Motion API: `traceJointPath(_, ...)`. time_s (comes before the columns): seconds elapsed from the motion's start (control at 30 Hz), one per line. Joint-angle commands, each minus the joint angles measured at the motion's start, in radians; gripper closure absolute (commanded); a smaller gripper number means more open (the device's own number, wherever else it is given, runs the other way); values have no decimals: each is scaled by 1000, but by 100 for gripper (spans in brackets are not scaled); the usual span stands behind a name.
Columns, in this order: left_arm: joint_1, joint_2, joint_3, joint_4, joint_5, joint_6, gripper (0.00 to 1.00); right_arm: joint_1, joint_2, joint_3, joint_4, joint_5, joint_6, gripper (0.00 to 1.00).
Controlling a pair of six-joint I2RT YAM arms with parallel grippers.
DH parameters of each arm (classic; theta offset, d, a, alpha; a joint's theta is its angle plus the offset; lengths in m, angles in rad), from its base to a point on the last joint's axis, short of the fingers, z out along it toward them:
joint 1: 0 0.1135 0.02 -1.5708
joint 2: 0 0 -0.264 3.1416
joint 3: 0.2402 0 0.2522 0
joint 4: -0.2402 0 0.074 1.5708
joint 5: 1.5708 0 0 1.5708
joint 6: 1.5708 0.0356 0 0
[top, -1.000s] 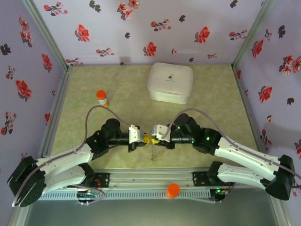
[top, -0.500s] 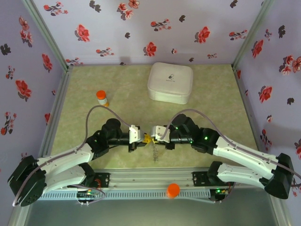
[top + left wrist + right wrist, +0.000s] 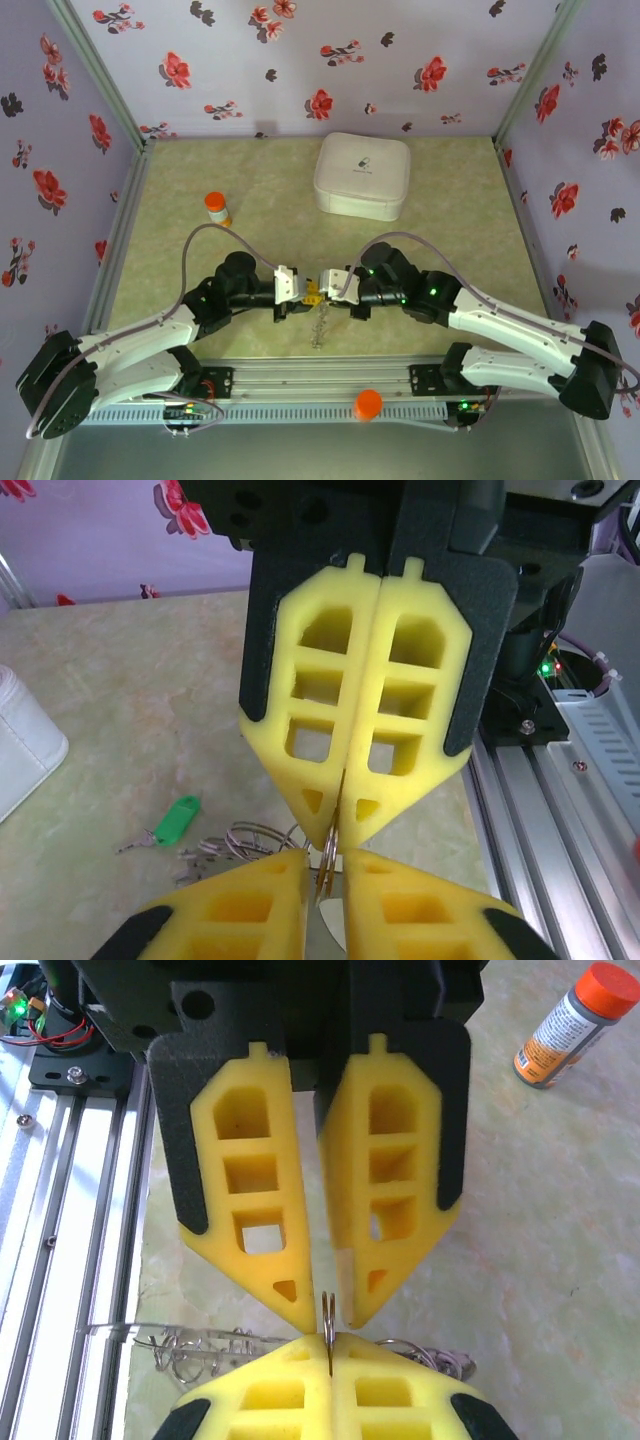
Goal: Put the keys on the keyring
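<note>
At the centre of the top view, low in the frame, the two arms meet tip to tip. The right pincer (image 3: 338, 830), yellow foam pads on black backing, is pressed together on the thin dark metal keyring (image 3: 326, 865), which stands edge-on at the very tips of the pads. The left pincer (image 3: 330, 1315) faces it with its pads slightly spread. The ring stands in that narrow gap, and I cannot tell whether either pad touches it. The keyring's wire loops and bumpy chain hang in the air above the pale green marbled surface (image 3: 150, 710). One small key with a bright green head (image 3: 178, 818) lies there in the lower left of the left wrist view, just beside the loops; whether it is linked to them is unclear.

The hold looks fragile. With the left pads slack, the ring seems to rest on one fingertip pinch, so the trailing chain's pull could pivot it or draw it out of the soft foam. The key is also away from both pincers. Fetching it would probably mean one arm leaving, and any nudge to the chain could scatter key and loops.
</note>
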Motion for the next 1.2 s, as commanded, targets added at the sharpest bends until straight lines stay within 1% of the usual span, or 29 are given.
traceJointPath(0.0,-7,-16,14,31,6,1,88,-4,10,27,17,-28,8,100)
traceJointPath(0.17,-9,-17,17,1,7,10,99,-4,7,27,32,-39,11,100)
traceJointPath(0.33,-9,-22,24,-25,4,17,100,-4,-8,21,36,-23,11,100)
traceJointPath(0.37,-9,-26,26,-29,-5,14,100,-5,-17,14,39,-4,15,88)
traceJointPath(0.4,-9,-31,28,-35,-17,8,100,-6,-26,8,44,17,15,80)
traceJointPath(0.43,-10,-38,30,-46,-41,-3,100,-6,-41,0,44,42,13,74)
traceJointPath(0.47,-10,-49,34,-59,-76,-18,100,-6,-57,-9,42,66,12,72)
traceJointPath(0.53,-12,-70,45,-95,-165,-58,100,-4,-93,-20,29,100,12,71)
traceJointPath(0.63,-17,-95,71,-149,-332,-155,100,-5,-129,-29,15,142,26,70)
traceJointPath(0.73,-27,-99,136,-265,-475,-262,100,2,-127,-1,-3,139,80,74)
traceJointPath(0.83,-34,-81,218,-404,-600,-406,100,29,-113,21,10,53,136,77)
traceJointPath(0.9,-34,-66,262,-472,-677,-503,100,66,-90,9,76,4,183,77)
traceJointPath(1.0,-35,-39,326,-559,-684,-659,100,128,-30,-35,243,10,241,77)
traceJointPath(1.07,-37,-8,388,-637,-684,-786,100,148,25,-79,401,78,298,75)
traceJointPath(1.17,-36,44,485,-788,-659,-932,100,155,110,-116,576,177,340,75)
